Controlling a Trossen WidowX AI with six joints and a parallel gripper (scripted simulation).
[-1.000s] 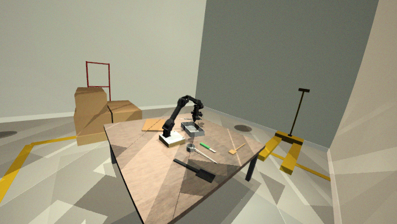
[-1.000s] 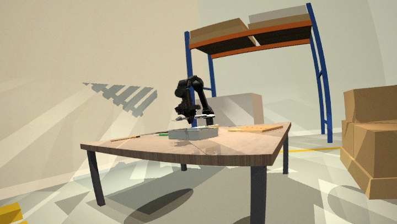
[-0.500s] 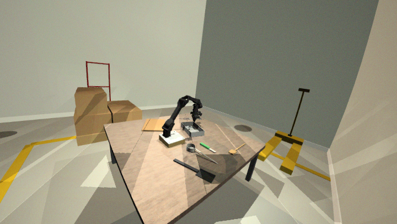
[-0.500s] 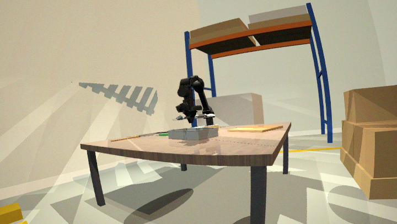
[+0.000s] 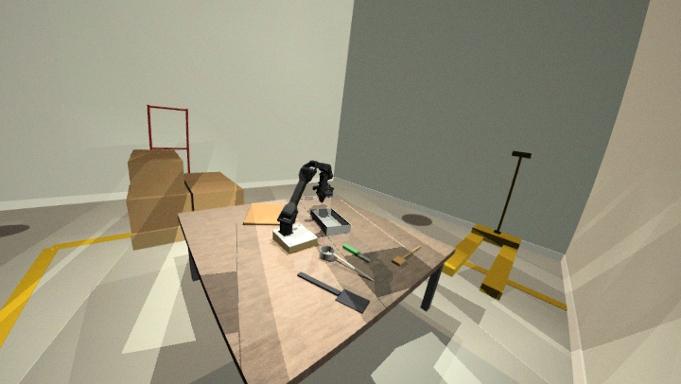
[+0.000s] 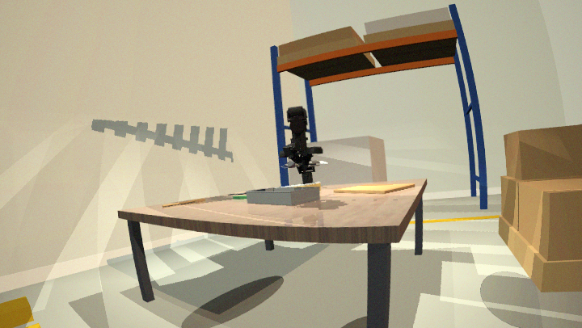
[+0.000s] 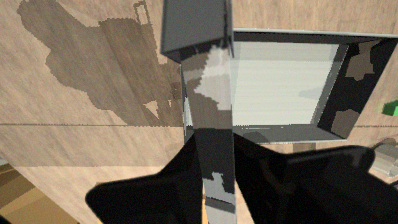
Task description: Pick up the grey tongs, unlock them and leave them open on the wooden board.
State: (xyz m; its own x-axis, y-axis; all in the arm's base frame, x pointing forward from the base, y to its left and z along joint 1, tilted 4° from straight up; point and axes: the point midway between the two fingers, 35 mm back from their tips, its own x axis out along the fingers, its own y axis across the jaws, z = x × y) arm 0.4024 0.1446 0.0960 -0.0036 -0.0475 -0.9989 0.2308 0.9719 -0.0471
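My gripper is shut on the grey tongs and holds them in the air, above the roasting tin's end. The tongs look roughly level in the exterior view, not tips down. In the wrist view they run from the top edge down between the fingers; their arms look close together, and whether the lock holds cannot be told. The grey roasting tin stands on the table with nothing across it. The wooden board lies flat to one side of the tin.
The arm's pale base block stands between the board and a round metal pan with a long handle. A green-handled tool, a wooden brush and a dark spatula lie on the table.
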